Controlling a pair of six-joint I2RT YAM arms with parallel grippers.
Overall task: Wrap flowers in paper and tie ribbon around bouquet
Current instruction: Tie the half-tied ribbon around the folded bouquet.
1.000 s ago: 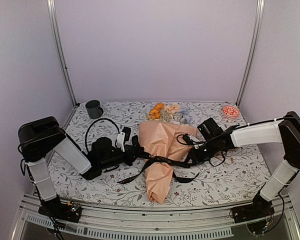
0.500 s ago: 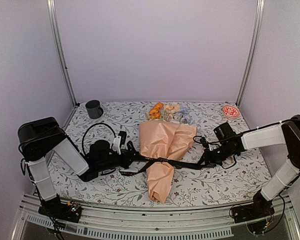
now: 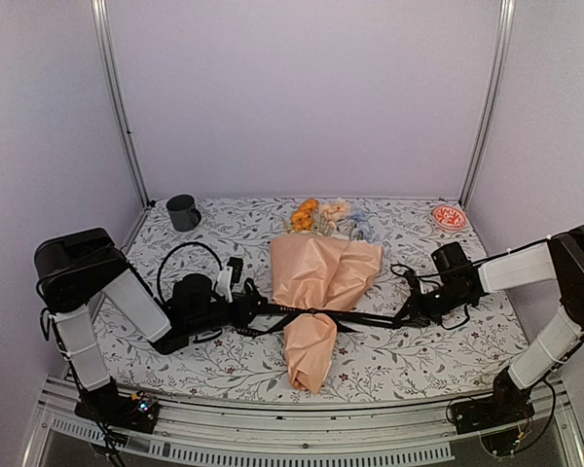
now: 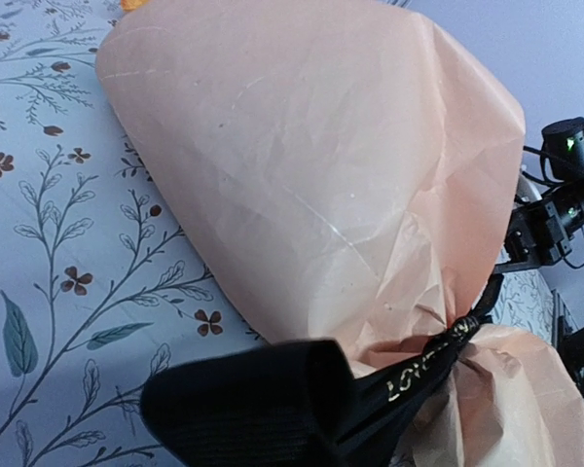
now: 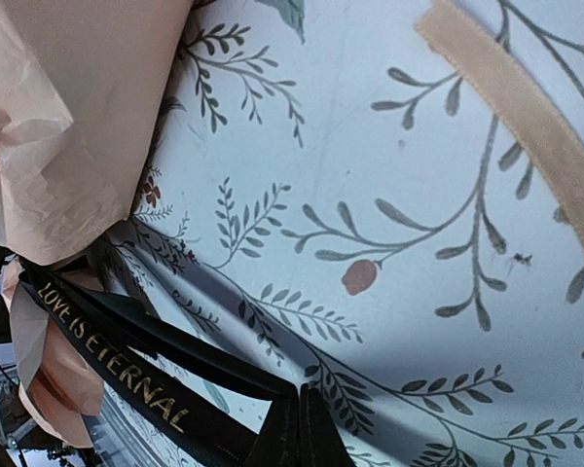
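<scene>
The bouquet [image 3: 316, 287] lies on the worktop [image 3: 419, 360], the ribbon [image 3: 370, 319] cinched round its waist and taut to either side of it. The left end effector [image 3: 256, 309] and right end effector [image 3: 415, 315], flanking the bouquet, each pinch a loop of the ribbon's bow. Too hard a pull could crush or tear the paper [image 3: 326, 258], or slip the ribbon out of a grip and slacken the tie.
</scene>
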